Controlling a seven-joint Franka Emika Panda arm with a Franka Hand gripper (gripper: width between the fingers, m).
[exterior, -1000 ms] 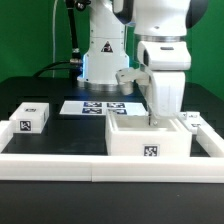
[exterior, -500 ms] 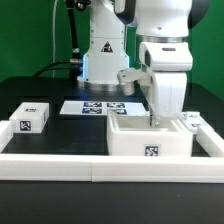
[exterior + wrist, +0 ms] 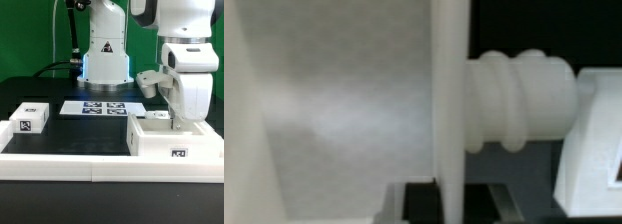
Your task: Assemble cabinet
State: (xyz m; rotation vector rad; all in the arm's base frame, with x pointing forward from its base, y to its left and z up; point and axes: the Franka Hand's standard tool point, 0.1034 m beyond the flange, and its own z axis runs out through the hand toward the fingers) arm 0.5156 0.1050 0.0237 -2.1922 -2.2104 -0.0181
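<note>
The cabinet (image 3: 168, 142) is a white open-topped box with a tag on its front, standing at the exterior view's right against the front rail. My gripper (image 3: 178, 121) reaches down onto its far side and is shut on a thin upright wall of the cabinet (image 3: 446, 100). In the wrist view the wall runs between my gripper's (image 3: 450, 197) dark fingers (image 3: 416, 203). A white ribbed knob (image 3: 514, 100) sticks out from the wall's side. A small tagged white block (image 3: 33, 116) lies apart at the exterior view's left.
The marker board (image 3: 98, 107) lies flat at the middle back in front of the robot base (image 3: 104, 60). A long low white border rail (image 3: 70, 165) runs along the front, with its right arm beside the cabinet.
My arm has moved to the exterior view's right, and the cabinet held in the gripper has slid right with it along the front rail. The small block and marker board have not moved.
</note>
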